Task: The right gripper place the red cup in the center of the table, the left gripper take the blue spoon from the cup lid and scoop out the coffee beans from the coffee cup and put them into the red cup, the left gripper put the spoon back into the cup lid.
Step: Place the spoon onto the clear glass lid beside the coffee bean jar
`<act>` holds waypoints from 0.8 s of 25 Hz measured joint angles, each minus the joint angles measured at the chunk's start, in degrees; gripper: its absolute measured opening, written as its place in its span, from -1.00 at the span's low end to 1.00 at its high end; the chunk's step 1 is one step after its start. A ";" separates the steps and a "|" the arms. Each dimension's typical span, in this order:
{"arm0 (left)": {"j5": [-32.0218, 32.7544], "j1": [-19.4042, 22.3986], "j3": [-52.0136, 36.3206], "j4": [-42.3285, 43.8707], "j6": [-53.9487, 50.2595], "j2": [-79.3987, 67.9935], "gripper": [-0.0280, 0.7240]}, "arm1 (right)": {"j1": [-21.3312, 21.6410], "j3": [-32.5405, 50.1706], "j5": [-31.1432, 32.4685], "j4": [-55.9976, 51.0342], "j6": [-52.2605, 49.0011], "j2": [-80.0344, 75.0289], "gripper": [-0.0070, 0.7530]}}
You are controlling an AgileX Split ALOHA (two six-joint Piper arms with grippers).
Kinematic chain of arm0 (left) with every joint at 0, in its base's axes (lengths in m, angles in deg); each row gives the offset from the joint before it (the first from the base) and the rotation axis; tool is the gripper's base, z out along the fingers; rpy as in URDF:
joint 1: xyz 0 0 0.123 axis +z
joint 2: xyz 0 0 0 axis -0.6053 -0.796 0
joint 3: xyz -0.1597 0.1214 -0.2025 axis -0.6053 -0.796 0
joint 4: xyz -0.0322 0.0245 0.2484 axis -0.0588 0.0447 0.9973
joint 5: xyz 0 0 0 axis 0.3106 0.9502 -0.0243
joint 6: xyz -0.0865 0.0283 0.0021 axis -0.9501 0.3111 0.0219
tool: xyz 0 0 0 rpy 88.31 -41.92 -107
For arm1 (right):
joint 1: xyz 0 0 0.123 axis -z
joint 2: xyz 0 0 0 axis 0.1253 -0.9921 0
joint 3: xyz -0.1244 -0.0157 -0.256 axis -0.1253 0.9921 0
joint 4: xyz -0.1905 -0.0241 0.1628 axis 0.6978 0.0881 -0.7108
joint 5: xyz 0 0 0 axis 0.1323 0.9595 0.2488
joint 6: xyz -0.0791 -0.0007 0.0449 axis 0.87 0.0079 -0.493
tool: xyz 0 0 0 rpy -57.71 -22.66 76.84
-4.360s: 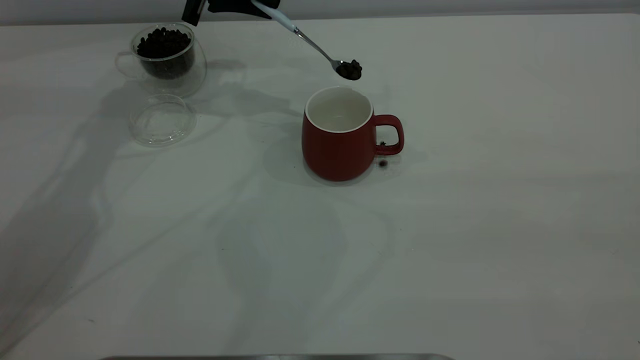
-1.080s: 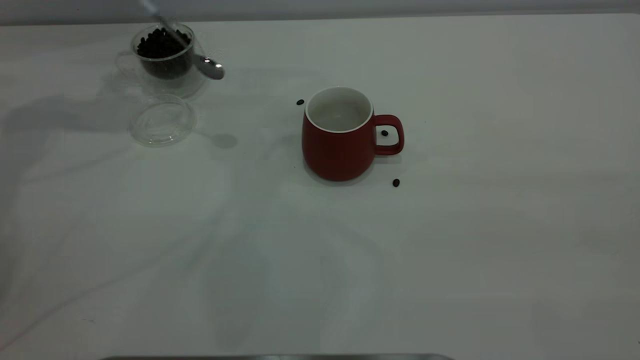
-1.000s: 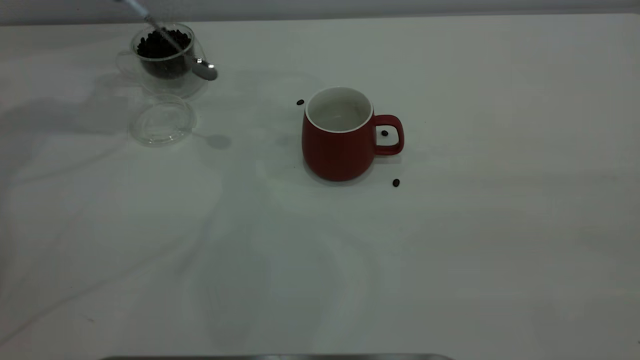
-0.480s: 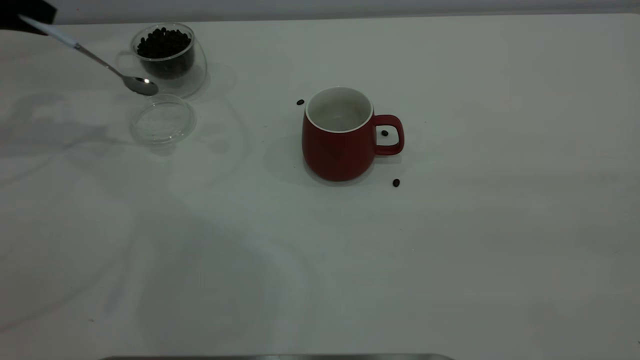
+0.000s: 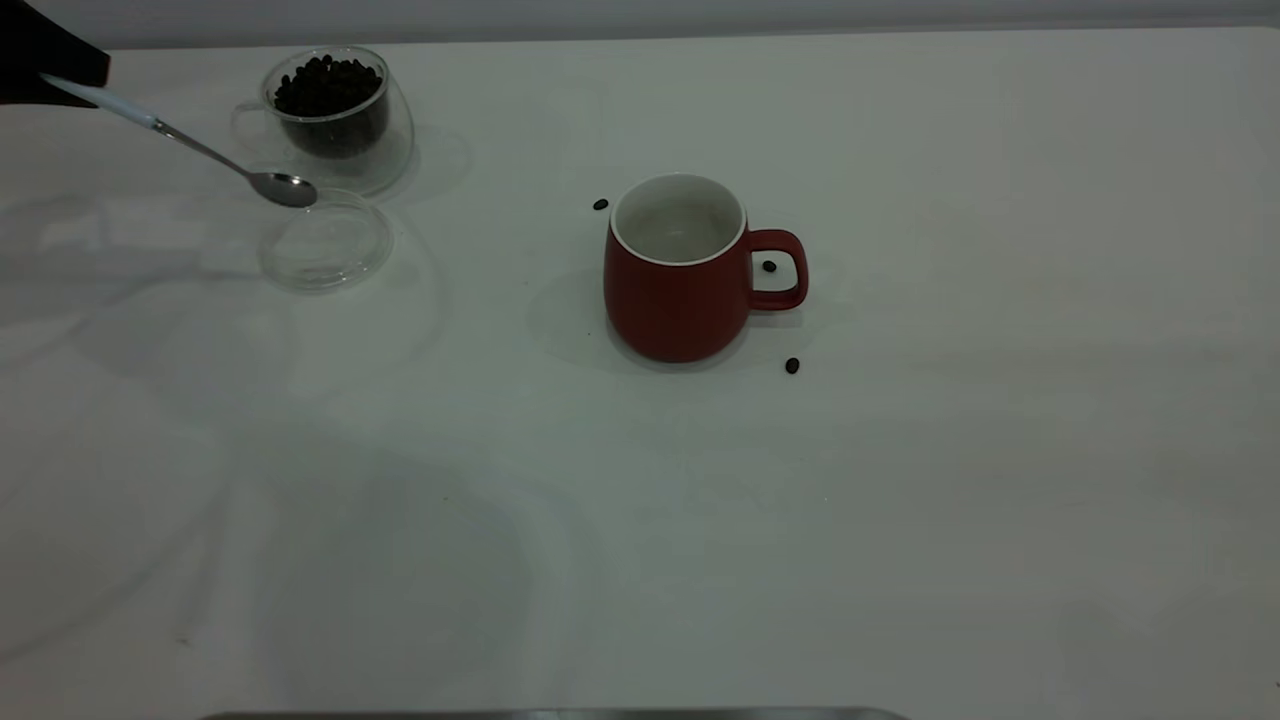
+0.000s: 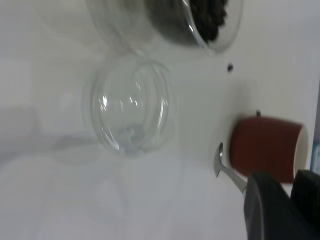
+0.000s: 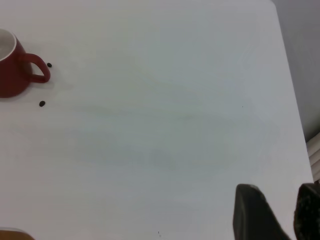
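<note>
The left gripper (image 5: 45,70) clamped the blue spoon (image 5: 185,145) by its pale handle, slanting the empty metal bowl down from the fingers to the cup lid (image 5: 325,240), apparently for return. Beyond stood the coffee cup (image 5: 335,115). The red cup (image 5: 680,270), white-lined, stood well apart amid stray coffee beans (image 5: 792,366). The right gripper (image 7: 280,210) hung slightly parted, idle.

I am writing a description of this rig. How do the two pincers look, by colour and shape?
Only small parts show. The left pincer is matte black, with broad, rounded fingers and no visible markings or cables; the exterior view shows it as a plain black block. The right pincer is black too, with two smooth, blunt fingers. The arms themselves are out of view.
</note>
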 joint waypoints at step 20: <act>-6.55 0.41 0.00 -7.89 4.67 -8.06 -0.60 | 0.00 0.00 0.00 0.00 0.00 0.00 -0.35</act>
